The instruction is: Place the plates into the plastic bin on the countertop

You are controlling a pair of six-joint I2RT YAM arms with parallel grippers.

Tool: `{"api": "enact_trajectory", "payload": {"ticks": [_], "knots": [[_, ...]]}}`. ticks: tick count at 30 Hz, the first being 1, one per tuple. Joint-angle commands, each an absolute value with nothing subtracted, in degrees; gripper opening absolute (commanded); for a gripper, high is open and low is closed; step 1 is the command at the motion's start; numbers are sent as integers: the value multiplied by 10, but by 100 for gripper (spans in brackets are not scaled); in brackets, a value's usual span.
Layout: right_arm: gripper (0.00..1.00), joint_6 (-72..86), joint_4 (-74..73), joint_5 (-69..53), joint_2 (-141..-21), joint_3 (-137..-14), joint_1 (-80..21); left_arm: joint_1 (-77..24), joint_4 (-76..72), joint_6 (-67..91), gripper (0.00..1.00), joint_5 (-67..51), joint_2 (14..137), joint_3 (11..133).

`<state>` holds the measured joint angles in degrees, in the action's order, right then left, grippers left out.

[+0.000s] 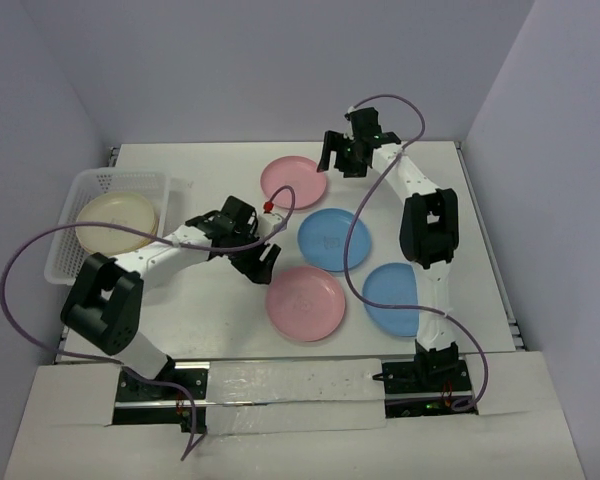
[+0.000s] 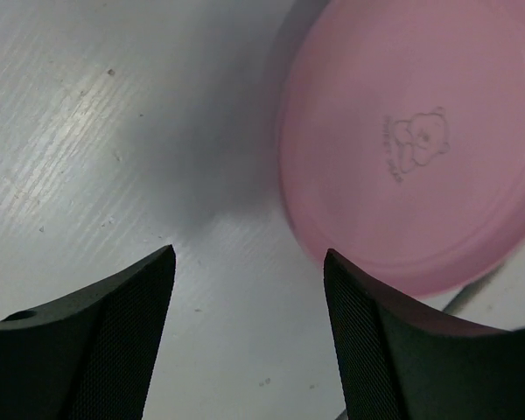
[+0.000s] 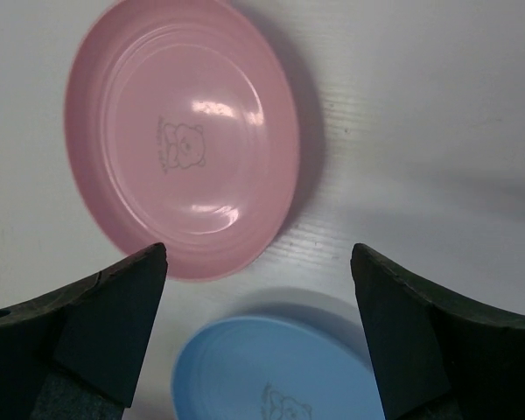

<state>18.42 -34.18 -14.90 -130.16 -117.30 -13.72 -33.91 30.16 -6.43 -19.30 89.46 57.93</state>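
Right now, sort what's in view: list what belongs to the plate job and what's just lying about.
Job: far pink plate, near pink plate, middle blue plate, right blue plate, cream plate, white bin holding it.
Lying about: purple cables from the arms.

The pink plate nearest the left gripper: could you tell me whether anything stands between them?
Nothing visible does. The left gripper hangs open over bare countertop, and the pink plate lies right beside it, with no other object between.
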Motion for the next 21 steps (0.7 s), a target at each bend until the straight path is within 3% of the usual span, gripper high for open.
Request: {"api": "enact_trajectory", "payload": {"ticks": [1, 10, 21], "knots": [[91, 213, -323, -110, -1325, -1200, -138, -354, 261, -38, 74, -162, 939, 603], [85, 225, -305, -116, -1381, -1232, -141, -378, 254, -40, 74, -190, 990, 606], [64, 223, -351, -74, -1441, -1293, -161, -382, 256, -46, 65, -192, 1019, 607]]}}
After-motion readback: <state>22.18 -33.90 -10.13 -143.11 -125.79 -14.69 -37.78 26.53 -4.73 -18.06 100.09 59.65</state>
